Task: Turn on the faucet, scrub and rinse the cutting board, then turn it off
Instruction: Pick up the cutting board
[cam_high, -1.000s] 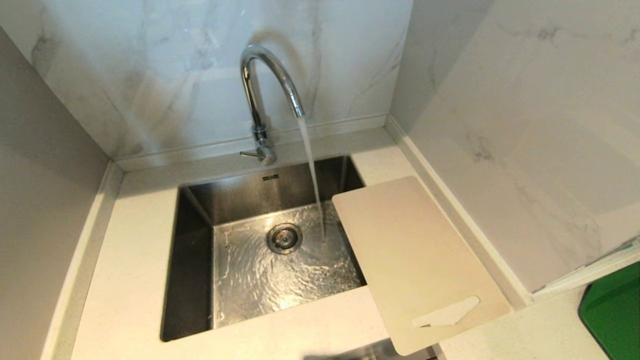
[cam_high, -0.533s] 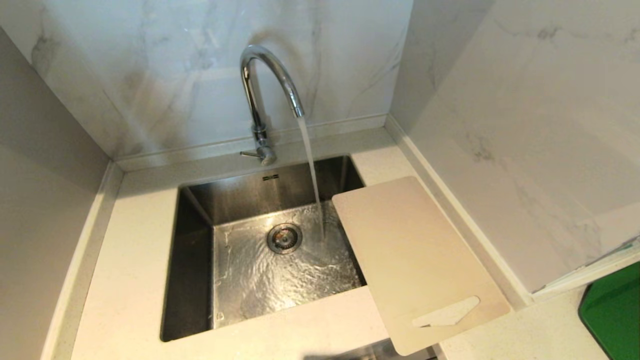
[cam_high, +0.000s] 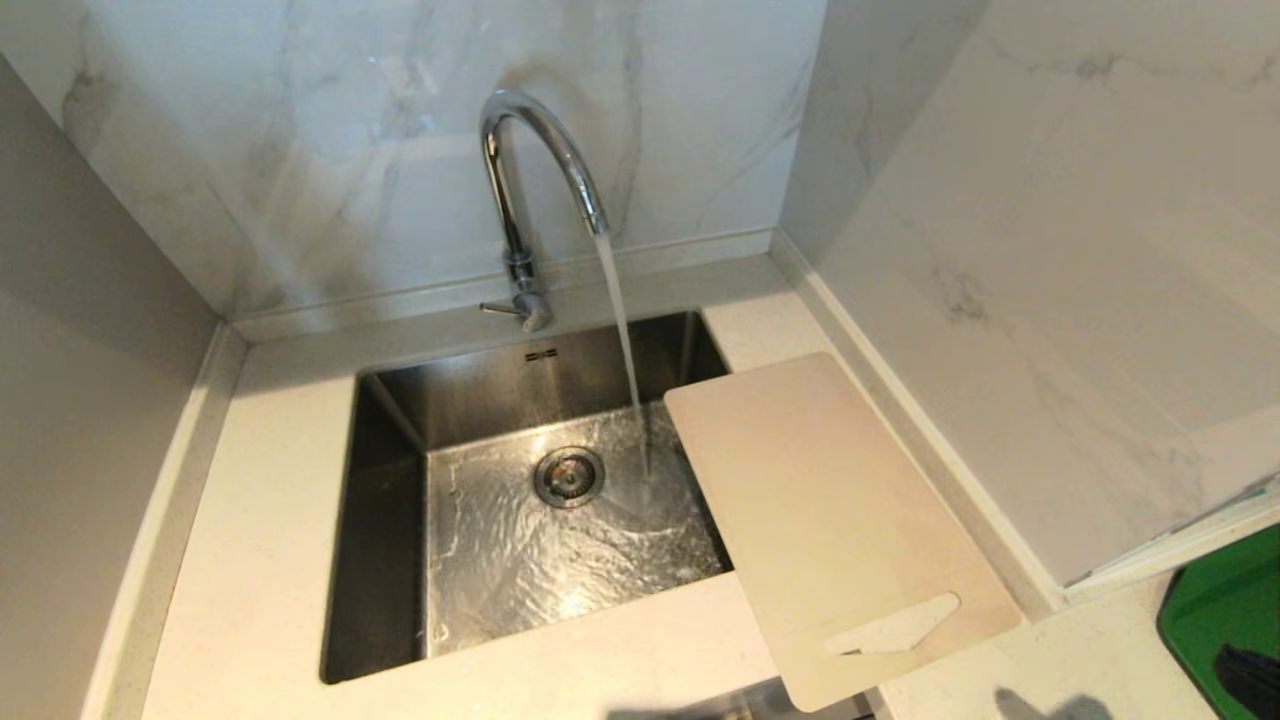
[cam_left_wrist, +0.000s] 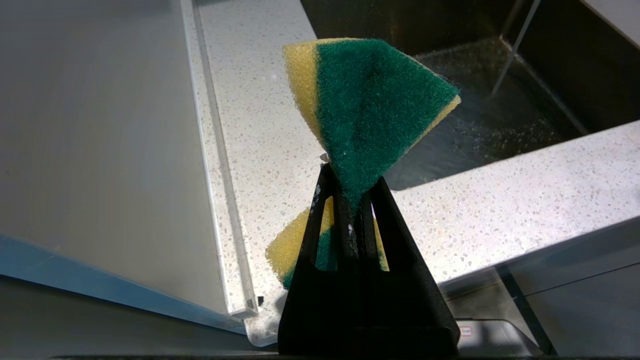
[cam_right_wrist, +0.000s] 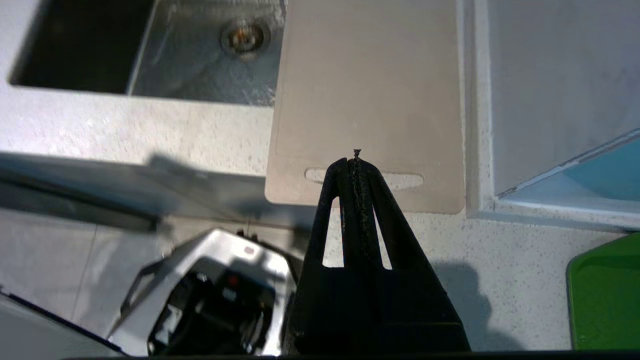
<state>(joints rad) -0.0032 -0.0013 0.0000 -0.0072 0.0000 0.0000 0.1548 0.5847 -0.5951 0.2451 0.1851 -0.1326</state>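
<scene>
Chrome, the faucet (cam_high: 530, 190) stands behind the steel sink (cam_high: 390, 520) and pours a steady stream of water (cam_high: 625, 350) onto the sink floor beside the drain (cam_high: 569, 476). The pale beige cutting board (cam_high: 830, 520) lies flat on the speckled surface (cam_high: 250, 560) at the sink's right side, one corner overhanging the basin, its handle cutout at the near end. The left hand (cam_left_wrist: 350, 200) is clamped on a green and yellow sponge (cam_left_wrist: 370, 110) near the sink's edge. The right hand (cam_right_wrist: 356, 160), pressed closed and empty, hovers above the board's handle end.
</scene>
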